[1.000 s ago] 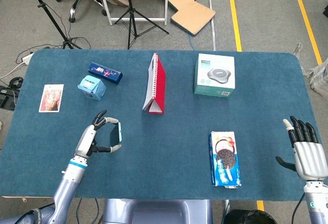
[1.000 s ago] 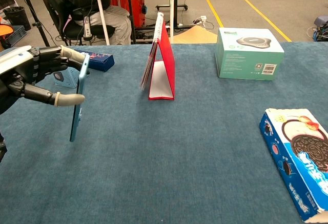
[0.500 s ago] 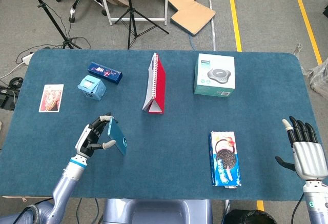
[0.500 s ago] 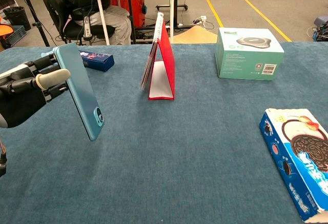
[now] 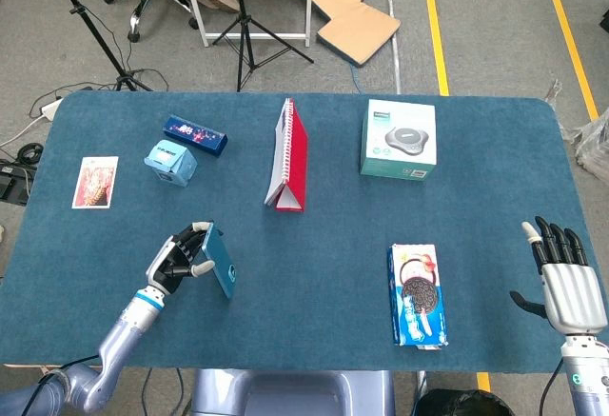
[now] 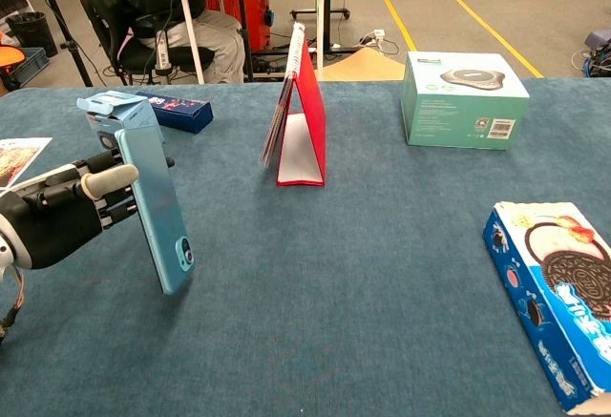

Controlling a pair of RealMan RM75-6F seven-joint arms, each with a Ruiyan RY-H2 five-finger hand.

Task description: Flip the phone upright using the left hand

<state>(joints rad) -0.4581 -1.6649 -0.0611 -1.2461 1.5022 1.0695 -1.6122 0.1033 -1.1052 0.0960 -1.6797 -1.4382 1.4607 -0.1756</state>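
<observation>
Left hand (image 6: 67,215) grips phone (image 6: 158,209) near bench (image 5: 314,273) front-left edge, phone on end, leaning, back outward. Lower edge seemingly touching bench, contact unclear. Left: straighten, release. Right hand (image 5: 566,278) idle, fingers spread.

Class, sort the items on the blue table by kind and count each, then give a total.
Phones: 1, the phone, held by the left hand
Boxes: 4
Red calendars: 1
Picture cards: 1
Total: 7

Head view steeply down over the whole table (image 5: 314,359); chest view low, forward across it.
</observation>
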